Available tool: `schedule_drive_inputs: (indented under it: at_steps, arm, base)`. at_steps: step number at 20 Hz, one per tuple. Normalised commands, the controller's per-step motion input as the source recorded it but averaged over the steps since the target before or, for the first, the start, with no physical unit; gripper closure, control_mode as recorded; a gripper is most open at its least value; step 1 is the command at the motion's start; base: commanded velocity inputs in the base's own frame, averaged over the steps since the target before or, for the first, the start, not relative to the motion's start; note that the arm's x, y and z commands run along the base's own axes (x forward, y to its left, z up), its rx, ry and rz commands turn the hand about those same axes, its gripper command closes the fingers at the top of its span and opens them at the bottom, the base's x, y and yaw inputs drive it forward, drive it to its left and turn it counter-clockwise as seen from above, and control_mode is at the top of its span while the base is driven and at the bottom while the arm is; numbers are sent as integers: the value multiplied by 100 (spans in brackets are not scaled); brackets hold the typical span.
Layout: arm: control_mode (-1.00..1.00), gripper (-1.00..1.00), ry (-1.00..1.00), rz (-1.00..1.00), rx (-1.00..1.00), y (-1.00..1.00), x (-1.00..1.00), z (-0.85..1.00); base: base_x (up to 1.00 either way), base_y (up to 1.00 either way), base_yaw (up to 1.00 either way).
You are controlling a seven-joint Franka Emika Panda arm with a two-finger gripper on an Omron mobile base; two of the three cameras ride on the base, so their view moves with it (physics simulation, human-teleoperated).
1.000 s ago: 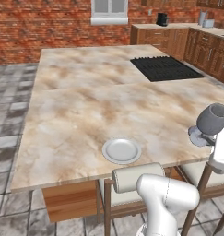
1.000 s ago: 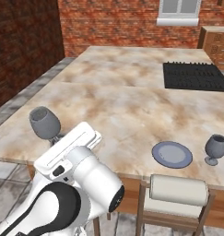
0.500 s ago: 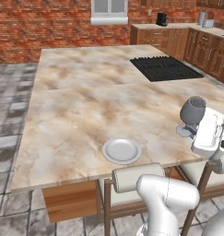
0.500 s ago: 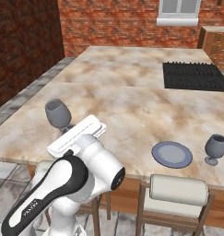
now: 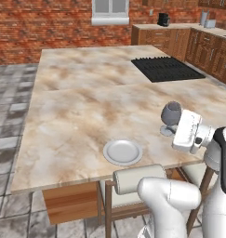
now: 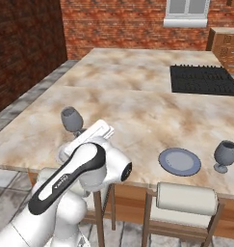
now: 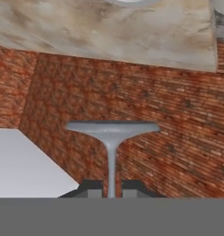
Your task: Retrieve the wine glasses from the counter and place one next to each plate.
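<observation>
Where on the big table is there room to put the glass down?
Bare stone lies between the plate and the held wine glass, and all the way back to the dark cooktop. In the right base view, a second glass stands beside that plate.

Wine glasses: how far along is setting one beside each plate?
Done: one dark grey-blue stemmed wine glass stands beside the round pale plate in the right base view. In hand: the gripper is shut on the stem of the second glass, over the marbled island top. Left: set it next to the other pale plate, which has no glass by it.
</observation>
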Motion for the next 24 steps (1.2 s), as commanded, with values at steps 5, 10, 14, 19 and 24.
schedule_drive_inputs:
  at_steps: [5, 10, 14, 19, 24]
  arm:
    - [-100, 100, 8, 5, -7, -10, 81, -44]
    - [-100, 100, 5, 11, -3, -27, 70, -30]
    - [-100, 100, 0, 22, -1, -26, 26, -16]
    - [-100, 100, 0, 24, 0, -30, 20, -19]
    - [-100, 100, 0, 24, 0, -7, 15, -18]
  base:
    - [0, 0, 0]
    - [0, 0, 0]
    - [0, 0, 0]
    - [0, 0, 0]
    - [0, 0, 0]
